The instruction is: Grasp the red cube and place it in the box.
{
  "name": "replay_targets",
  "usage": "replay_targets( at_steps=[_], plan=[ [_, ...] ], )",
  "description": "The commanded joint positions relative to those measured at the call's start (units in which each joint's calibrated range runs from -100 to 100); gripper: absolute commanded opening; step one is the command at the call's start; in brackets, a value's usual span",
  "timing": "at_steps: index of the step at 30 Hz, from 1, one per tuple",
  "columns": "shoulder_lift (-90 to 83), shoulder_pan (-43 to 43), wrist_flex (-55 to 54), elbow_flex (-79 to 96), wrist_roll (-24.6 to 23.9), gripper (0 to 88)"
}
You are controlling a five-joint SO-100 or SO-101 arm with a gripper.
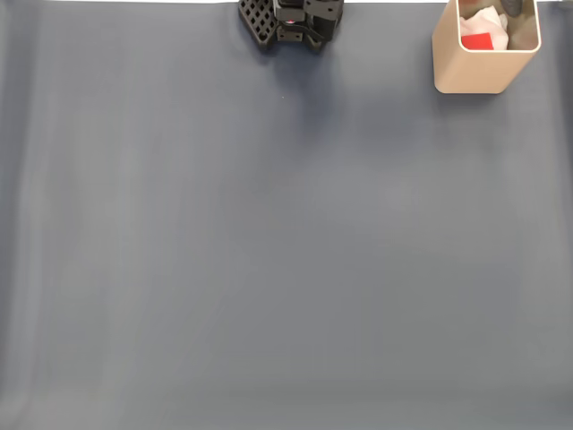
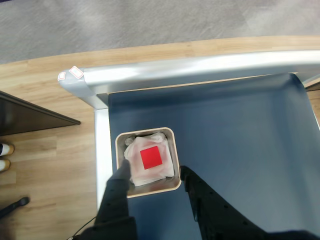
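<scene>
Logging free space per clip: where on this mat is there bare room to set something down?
Nearly all the blue mat is bare, from the black arm base at the top edge down. Crowded: the top right corner, where the beige box holds the red cube on a white wad.

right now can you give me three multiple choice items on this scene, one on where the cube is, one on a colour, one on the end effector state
1. Where is the red cube?
A. on the bare mat
B. inside the box, on the white wad
C. between the fingers

2. What colour is the mat?
A. blue-grey
B. green
C. yellow

3. What state is the end effector in?
A. shut on the cube
B. shut on the box rim
C. open, holding nothing

Answers:
1. B, since the wrist view shows the cube lying on the wad within the box walls.
2. A, since both views show a blue-grey surface.
3. C, since in the wrist view the two fingers stand apart above the box, with the cube lying free below them.
</scene>
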Motion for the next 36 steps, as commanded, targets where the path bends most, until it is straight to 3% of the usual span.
replay_targets(
  at_steps=[1, 5, 15, 36],
  plan=[
    [-2.33, 2.30, -2.01, -0.44, -0.15, 6.1],
    [-2.24, 5.42, -2.58, -0.71, 0.93, 0.1],
    [-0.77, 18.13, -4.88, -1.35, 2.98, 0.1],
    [2.08, 43.40, -9.23, -1.44, 2.49, 0.1]
  ],
)
